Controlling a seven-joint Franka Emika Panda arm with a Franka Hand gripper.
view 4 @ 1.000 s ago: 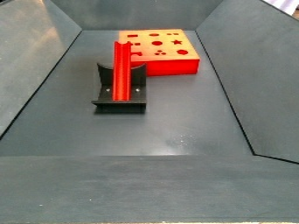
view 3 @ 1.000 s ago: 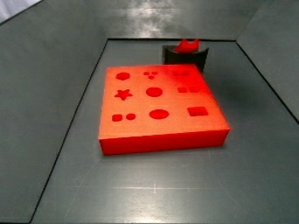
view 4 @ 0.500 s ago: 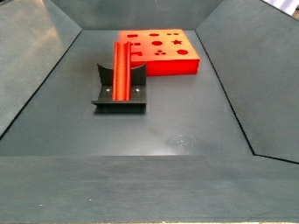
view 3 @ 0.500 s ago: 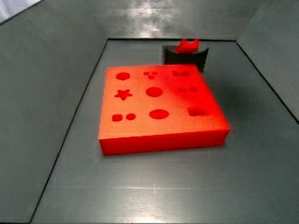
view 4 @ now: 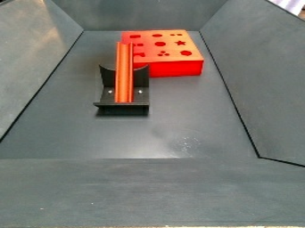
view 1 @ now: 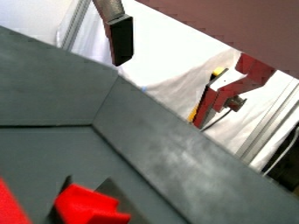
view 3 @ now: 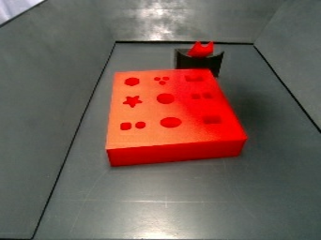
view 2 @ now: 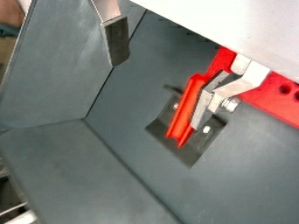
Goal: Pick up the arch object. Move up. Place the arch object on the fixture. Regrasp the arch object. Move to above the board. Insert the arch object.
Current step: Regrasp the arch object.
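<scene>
Arch object (view 4: 123, 65) is seen lying lengthwise in the scoop of the fixture (view 4: 123, 100), just beside the board (view 4: 163, 54); in a side view only its notched end (view 3: 202, 46) shows above the fixture (view 3: 201, 62), behind the board (view 3: 174, 114). Gripper (view 2: 167, 63) is not seen in either side view, so it is judged to be well above the floor. In both wrist views the fingers (view 2: 115, 39) are spread apart with nothing between them; the bar (view 2: 184, 109) is seen below, untouched. Placement on the fixture is judged done; regrasp is the step in hand. Next move calls for a descent over the bar, with fingers aligned across its slim width before closing.
</scene>
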